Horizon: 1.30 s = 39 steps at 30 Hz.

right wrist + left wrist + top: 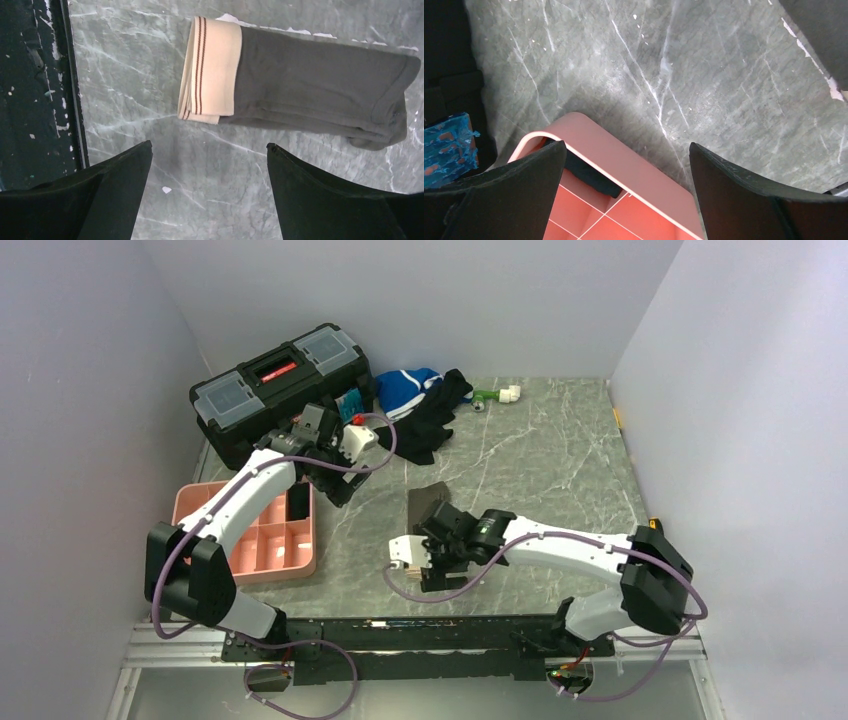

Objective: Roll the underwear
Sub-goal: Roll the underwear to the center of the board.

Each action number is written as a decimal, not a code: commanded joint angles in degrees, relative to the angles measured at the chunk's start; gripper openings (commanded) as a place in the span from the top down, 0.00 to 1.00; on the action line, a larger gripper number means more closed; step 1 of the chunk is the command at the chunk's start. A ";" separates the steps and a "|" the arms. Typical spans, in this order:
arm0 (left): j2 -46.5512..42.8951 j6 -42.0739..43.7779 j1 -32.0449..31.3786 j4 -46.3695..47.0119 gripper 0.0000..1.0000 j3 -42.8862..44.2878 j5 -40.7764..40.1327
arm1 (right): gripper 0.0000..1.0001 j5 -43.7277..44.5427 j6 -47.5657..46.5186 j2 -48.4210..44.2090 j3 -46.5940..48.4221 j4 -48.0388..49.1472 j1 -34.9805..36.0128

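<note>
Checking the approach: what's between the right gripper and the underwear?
Only bare marble table separates the right gripper from the underwear, per the right wrist view.

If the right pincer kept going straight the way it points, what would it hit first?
Most likely the bare marble tabletop, just short of the folded underwear. The right pincer stands open over stone, the beige waistband a little further ahead. Depth is unclear, so it might catch that waistband.
</note>
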 commanded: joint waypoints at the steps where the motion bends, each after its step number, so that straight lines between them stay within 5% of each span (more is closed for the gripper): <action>1: 0.19 -1.58 0.75 -1.43 0.01 2.91 3.59 | 0.14 5.69 -0.66 2.00 1.40 2.91 3.47; 17: 0.59 -0.54 1.05 -1.34 0.01 1.69 4.91 | 0.37 10.03 -0.64 11.00 3.29 6.06 8.73; 33: 0.75 -0.03 1.15 -0.89 0.01 1.43 5.74 | 0.47 13.07 -0.13 14.24 2.00 7.89 8.71; 39: 0.73 0.56 1.14 -1.05 0.01 1.24 5.95 | 0.63 12.94 0.45 14.51 0.49 8.08 8.74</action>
